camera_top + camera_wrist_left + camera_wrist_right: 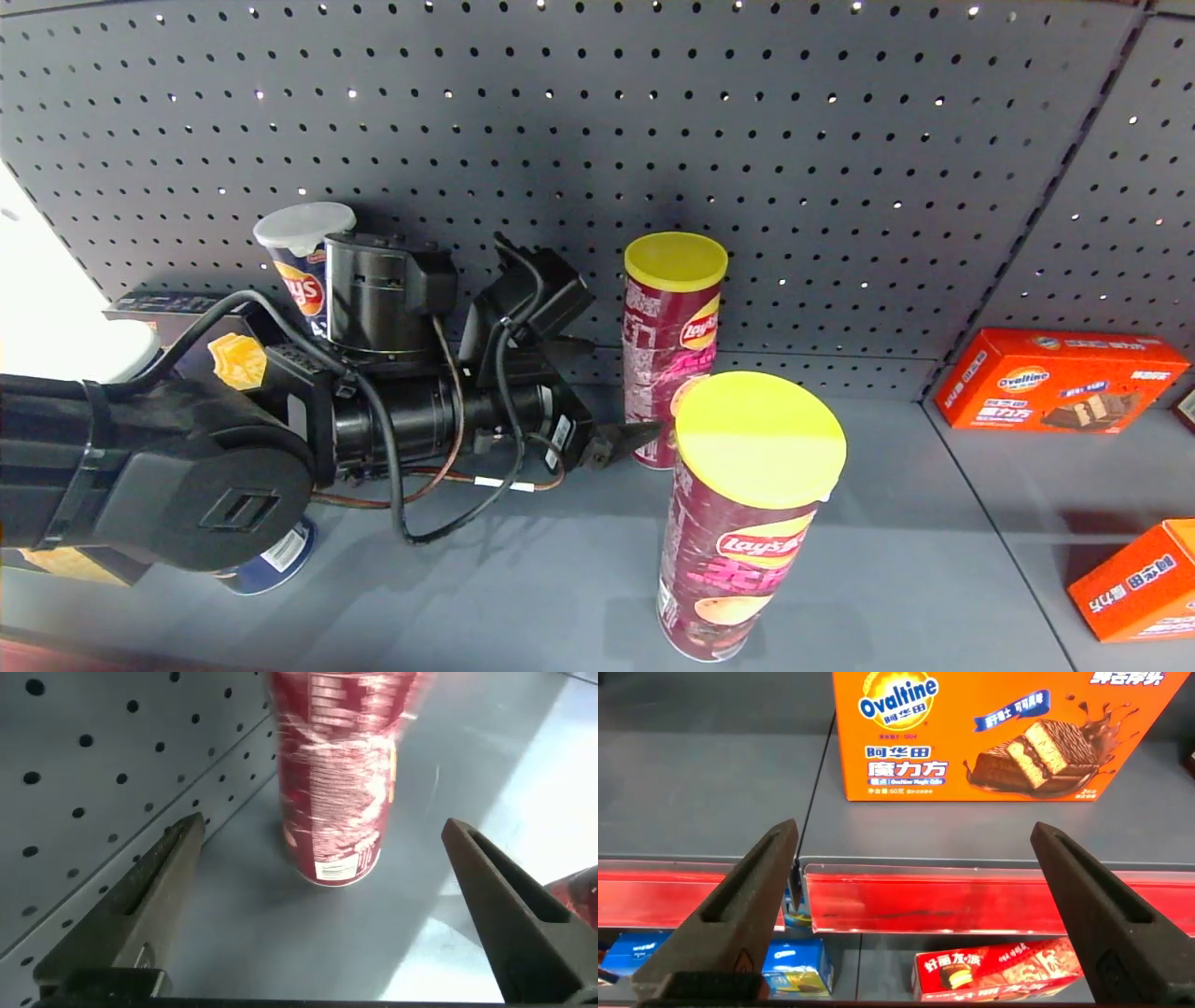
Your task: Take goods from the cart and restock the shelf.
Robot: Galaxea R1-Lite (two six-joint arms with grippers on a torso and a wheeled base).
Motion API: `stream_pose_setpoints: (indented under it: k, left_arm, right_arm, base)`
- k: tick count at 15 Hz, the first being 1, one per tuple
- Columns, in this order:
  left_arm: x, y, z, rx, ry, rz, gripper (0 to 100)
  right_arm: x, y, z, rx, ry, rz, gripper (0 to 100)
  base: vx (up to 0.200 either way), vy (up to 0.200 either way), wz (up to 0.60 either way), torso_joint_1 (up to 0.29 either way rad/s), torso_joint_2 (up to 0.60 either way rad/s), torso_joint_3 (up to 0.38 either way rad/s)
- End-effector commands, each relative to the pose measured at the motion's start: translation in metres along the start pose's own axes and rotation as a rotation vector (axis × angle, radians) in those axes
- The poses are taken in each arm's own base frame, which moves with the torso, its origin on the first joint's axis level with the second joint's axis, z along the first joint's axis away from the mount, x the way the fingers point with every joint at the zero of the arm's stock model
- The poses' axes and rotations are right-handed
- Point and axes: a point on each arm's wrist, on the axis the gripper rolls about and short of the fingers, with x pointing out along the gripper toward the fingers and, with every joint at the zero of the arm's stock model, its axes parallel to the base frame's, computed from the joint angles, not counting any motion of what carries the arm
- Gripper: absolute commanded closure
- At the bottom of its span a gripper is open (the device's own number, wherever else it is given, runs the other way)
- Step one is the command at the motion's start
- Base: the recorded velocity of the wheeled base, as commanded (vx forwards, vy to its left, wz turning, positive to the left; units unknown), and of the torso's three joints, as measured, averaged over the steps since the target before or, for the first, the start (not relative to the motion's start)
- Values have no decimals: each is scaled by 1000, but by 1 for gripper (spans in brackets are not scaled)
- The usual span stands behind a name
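Head camera looks down on the shelf (560,579); the close left wrist shares its rear can (665,355).

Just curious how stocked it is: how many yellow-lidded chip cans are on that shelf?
2. The front can stands toward the front of the shelf; the back can stands behind it, by the pegboard. The arm could hide others.

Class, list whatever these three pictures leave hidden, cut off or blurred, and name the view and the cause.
1. Blue can, head view: body mostly hidden behind the left arm.
2. Rear red can, left wrist view: top cut by the frame edge, print blurred.
3. Nearer orange box, head view: cut by the right edge.
4. Red packet, right wrist view, lower shelf: right end hidden by the gripper's right finger.
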Motion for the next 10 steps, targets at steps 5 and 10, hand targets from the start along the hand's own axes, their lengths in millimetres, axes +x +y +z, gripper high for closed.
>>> stream_pose_setpoints:
  k: [5, 10]
  left_arm:
    - [12, 3, -8, 1, 16, 60, 0]
    - [17, 8, -11, -3, 30, 115, 0]
  right_arm:
    - [0, 0, 0, 0, 0, 0, 0]
    - [0, 0, 0, 0, 0, 0, 0]
  base:
    - [0, 0, 0, 0, 0, 0]
    - [0, 0, 0, 0, 0, 0]
